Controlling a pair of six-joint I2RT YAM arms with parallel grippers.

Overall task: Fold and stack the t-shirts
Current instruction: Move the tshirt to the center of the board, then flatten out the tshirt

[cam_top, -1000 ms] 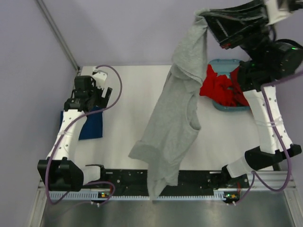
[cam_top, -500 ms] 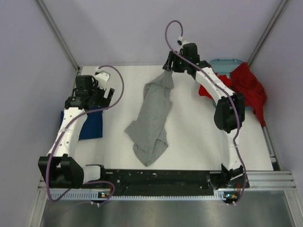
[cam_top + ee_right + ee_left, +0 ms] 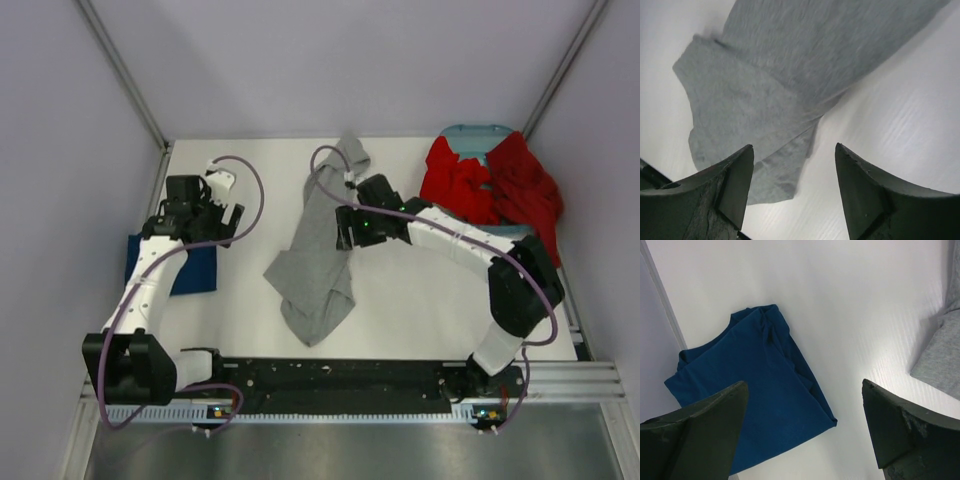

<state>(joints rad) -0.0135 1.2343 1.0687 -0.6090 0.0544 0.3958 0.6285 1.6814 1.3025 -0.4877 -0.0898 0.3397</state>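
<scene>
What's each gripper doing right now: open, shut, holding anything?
The left gripper is open and empty, over the navy t-shirt.
The right gripper is open and empty, over the grey t-shirt.

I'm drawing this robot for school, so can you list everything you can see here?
grey t-shirt: one, heather grey, rumpled and unfolded, in the middle of the table.
navy t-shirt: one, dark blue, folded, at the table's left edge.
red t-shirts: a heap, count unclear, bright red, spilling from the basket at the far right.
basket: one, teal, far right corner.
table: one, white.
cables: purple, looping along each arm.
left hand: one, dark fingers, open, above the navy t-shirt.
right hand: one, dark fingers, open, above the grey t-shirt.
</scene>
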